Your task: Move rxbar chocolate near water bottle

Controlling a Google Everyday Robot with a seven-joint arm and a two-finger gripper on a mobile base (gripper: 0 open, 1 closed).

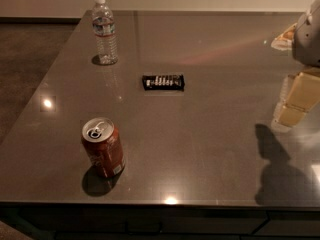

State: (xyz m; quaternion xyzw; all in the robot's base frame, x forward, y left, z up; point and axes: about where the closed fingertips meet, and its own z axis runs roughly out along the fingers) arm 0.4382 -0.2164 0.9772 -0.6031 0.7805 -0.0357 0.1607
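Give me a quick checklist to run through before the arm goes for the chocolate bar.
1. Chocolate bar lies flat on the table, nothing on it: ok.
2. Water bottle stands upright, far left of the bar: ok.
3. Nothing stands between bar and bottle: ok.
4. Soda can is upright at the near left, off the bar-to-bottle path: ok.
5. Tool is at the right edge, apart from the bar: not ok yet.
6. Tool ready to grasp: ok.

Right edge of desk (210, 134): gripper (296, 100), blocky cream-yellow segments with squared corners. Above it, arm housing (309, 36), a rounded, smooth, pale grey-white shell with a darker underside.
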